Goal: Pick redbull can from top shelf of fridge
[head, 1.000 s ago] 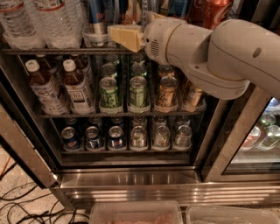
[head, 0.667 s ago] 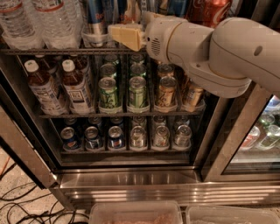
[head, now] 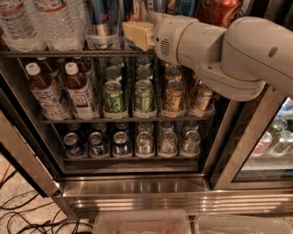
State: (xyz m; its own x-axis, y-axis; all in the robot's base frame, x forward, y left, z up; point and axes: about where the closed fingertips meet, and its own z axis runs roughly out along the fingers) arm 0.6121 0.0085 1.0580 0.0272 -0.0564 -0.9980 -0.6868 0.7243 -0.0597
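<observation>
The redbull can (head: 101,18), slim and blue-and-silver with red lettering, stands in a clear lane tray on the top shelf (head: 55,53) of the fridge (head: 137,186), cut off by the top of the view. My gripper (head: 137,34) reaches into the top shelf just right of that can, at about its lower half. A second blue can (head: 133,10) shows right behind the gripper. The thick white arm (head: 229,55) comes in from the right and hides the right part of the shelf.
Water bottles (head: 41,23) stand at the shelf's left and a red Coca-Cola can (head: 224,11) at its right. The rack below holds tea bottles (head: 80,91) and green and gold cans (head: 144,96). Short cans (head: 121,142) fill the lowest rack. Cables (head: 27,215) lie on the floor.
</observation>
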